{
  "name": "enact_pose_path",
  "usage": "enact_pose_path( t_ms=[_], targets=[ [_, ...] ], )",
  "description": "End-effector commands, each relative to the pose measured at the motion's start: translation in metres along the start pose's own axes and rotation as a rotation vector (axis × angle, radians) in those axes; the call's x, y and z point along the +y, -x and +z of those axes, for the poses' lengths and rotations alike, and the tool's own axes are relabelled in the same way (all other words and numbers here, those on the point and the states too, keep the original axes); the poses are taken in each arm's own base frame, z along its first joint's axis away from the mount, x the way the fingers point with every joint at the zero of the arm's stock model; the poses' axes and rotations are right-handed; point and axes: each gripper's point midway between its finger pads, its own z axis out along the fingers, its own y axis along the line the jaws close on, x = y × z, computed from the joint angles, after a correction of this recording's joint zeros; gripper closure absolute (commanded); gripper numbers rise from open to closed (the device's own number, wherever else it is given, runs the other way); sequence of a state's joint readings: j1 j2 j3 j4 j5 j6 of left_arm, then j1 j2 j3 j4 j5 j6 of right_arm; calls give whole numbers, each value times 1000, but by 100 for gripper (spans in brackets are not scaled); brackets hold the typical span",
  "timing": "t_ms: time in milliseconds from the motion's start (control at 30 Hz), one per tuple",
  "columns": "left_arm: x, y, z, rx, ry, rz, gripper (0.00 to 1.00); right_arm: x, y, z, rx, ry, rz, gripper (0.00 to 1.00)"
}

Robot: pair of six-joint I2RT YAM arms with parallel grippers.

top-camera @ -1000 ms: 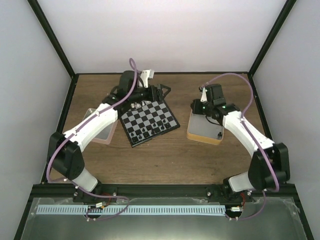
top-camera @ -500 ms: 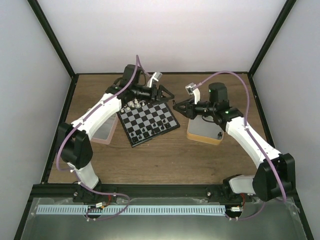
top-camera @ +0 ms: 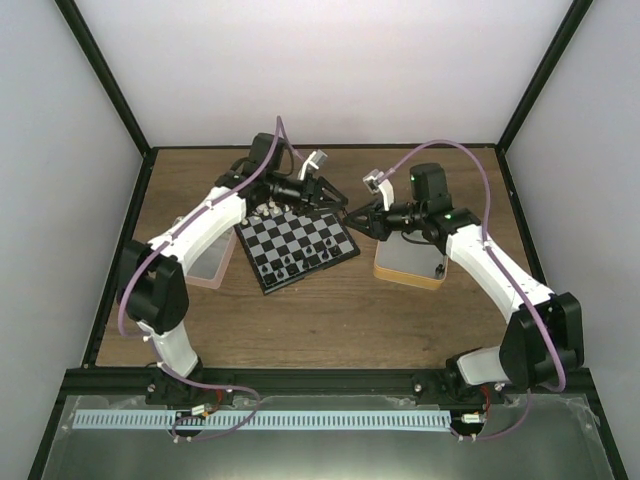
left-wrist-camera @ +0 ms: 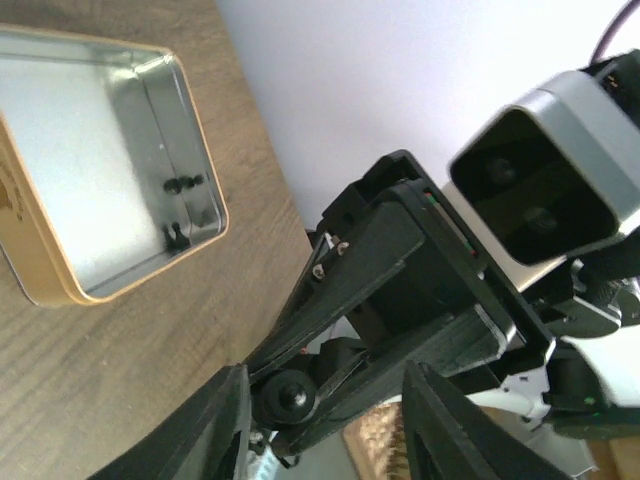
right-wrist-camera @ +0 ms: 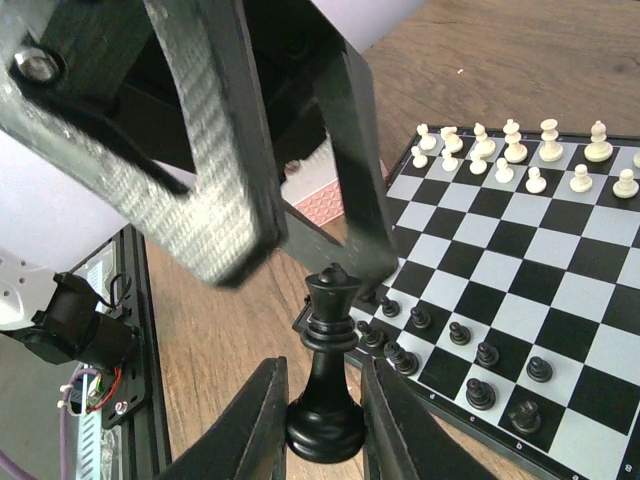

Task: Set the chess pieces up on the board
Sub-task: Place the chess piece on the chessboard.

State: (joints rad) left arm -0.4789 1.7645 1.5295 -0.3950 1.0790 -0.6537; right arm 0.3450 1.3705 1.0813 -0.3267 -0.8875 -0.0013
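Right wrist: right gripper (right-wrist-camera: 321,398) clenched on black chess piece (right-wrist-camera: 330,312), near board (right-wrist-camera: 560,300) corner; left gripper (left-wrist-camera: 325,385) spread.

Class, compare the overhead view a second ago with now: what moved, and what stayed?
The right gripper, clamping a black piece, swung left from above the tin towards the left gripper, which edged right, open. The board and tin stayed put.

The left arm (top-camera: 200,232) and right arm (top-camera: 495,265) are white with black joints. A thin purple cable (top-camera: 462,152) loops along each. The left tool (left-wrist-camera: 325,375) and right tool (right-wrist-camera: 322,370) are black, with flat fingers (right-wrist-camera: 265,420). Tiny silver screws (left-wrist-camera: 318,269) show on the right tool. Its camera box (left-wrist-camera: 545,170), at 2 o'clock, is grey.
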Motion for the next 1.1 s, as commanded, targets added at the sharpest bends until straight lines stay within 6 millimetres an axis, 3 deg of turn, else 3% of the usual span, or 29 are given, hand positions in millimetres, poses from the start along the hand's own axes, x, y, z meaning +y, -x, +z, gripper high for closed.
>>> enact_pose_path(
  t_ms=[0,133,633,700,800,933,1067],
  targets=[
    [18,-8,7,38,21,-54,52,11,16,-1,-15,23,-67,92],
    [23,-10,9,49,27,-63,52,10,16,0,-16,23,-63,92],
    [28,-11,11,69,48,-48,90,5,13,7,16,30,-44,89],
    [31,-9,10,49,74,-30,96,1,12,7,24,9,-14,77],
    [31,-6,6,9,110,9,96,-1,9,6,34,-9,28,49],
    [39,-2,-5,-82,196,57,96,-4,3,3,22,-50,87,21],
    [52,3,-30,-224,376,113,96,-7,-5,-6,-37,-116,133,7]
  ],
)
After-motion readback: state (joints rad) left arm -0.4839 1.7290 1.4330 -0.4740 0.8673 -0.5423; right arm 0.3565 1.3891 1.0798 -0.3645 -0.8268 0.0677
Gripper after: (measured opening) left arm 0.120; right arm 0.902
